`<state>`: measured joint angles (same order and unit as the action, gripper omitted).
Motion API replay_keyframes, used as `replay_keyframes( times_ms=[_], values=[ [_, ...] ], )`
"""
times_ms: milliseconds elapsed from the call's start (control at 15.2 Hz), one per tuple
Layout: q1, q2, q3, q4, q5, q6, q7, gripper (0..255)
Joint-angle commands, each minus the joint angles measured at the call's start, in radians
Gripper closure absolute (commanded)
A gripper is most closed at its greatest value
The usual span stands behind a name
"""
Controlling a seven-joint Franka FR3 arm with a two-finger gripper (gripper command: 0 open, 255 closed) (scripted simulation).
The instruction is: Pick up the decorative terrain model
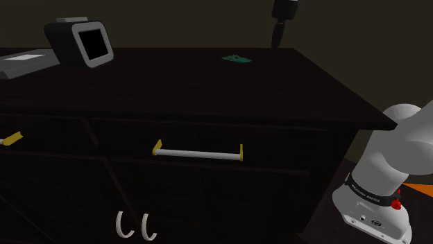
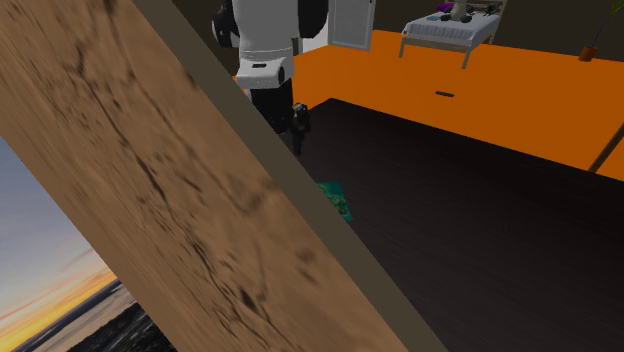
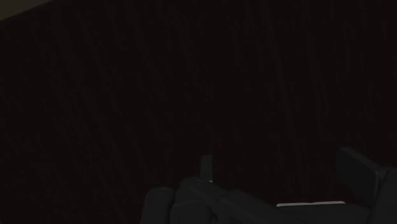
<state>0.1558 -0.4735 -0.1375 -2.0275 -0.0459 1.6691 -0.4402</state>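
So nothing's grabbed yet: the model (image 1: 236, 59) lies flat near the surface's (image 1: 208, 83) far edge, and the hand (image 1: 277, 38) hovers near it, fingers apart, with descent and grip left to do.

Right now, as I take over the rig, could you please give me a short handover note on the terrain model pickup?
Gripper: open, holding nothing, raised above the dark dresser top.
Terrain model: small, green, lying flat on that top near its far edge, to the shoulder view's left of the gripper, apart from it.
Done: nothing grasped yet.
Left: move over the model, descend, close, lift.
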Motion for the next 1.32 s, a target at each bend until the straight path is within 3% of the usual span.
replay_keyframes(
  times_ms=[0, 396, 792, 1254],
  values=[
    [0.028, 0.074, -0.028, 0.070, 0.033, 0.006, -0.092, 0],
    [0.091, 0.308, -0.085, 0.319, 0.163, -0.026, -0.350, 0],
    [0.107, 0.553, -0.097, 0.632, 0.310, -0.136, -0.573, 0],
    [0.112, 0.518, -0.091, 0.493, 0.301, -0.032, -0.590, 0]
  ],
)
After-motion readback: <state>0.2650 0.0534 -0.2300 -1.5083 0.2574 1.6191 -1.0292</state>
